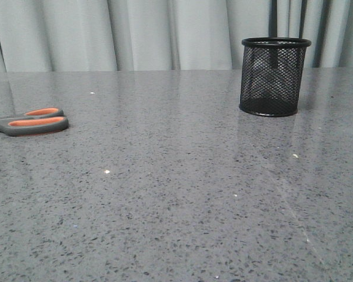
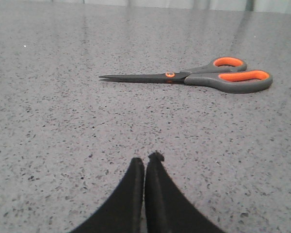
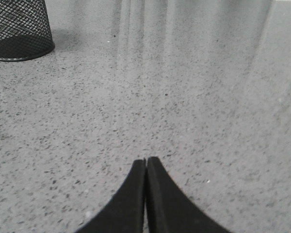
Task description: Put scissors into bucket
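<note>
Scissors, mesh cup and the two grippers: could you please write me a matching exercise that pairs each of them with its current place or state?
Things:
1. Grey-handled scissors with orange-lined loops
2. Black wire-mesh cylindrical cup
3. Left gripper
4. Right gripper

States:
A. Standing upright at the far right of the speckled grey table
B. Fingers closed, empty, the mesh cup ahead of it
C. Lying flat at the table's left edge, blades closed
D. Fingers closed, empty, the scissors ahead of it

Pairs: 1-C, 2-A, 3-D, 4-B
</note>
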